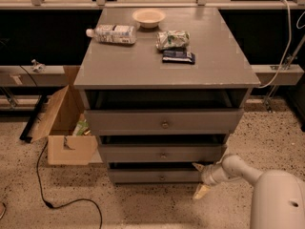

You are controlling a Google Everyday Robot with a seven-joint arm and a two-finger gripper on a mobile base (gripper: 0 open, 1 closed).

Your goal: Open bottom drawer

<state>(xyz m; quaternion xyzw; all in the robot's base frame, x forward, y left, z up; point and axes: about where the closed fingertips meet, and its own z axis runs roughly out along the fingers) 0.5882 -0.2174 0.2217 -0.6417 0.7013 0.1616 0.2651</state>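
The bottom drawer (155, 176) is the lowest grey front of the cabinet, with a small round knob (162, 178). It stands slightly pulled out, like the two drawers above it. My gripper (198, 179) is low at the drawer's right end, near the floor. One cream finger (197, 166) points at the drawer's right corner and the other finger (200, 191) points down toward the floor, so the fingers are spread apart and hold nothing. The white arm (238, 168) reaches in from the lower right.
The grey cabinet top (128, 66) carries a plastic bottle (111, 34), a bowl (148, 17), a snack bag (172, 39) and a dark packet (178, 57). An open cardboard box (64, 128) stands left of the cabinet. A black cable (52, 202) lies on the speckled floor.
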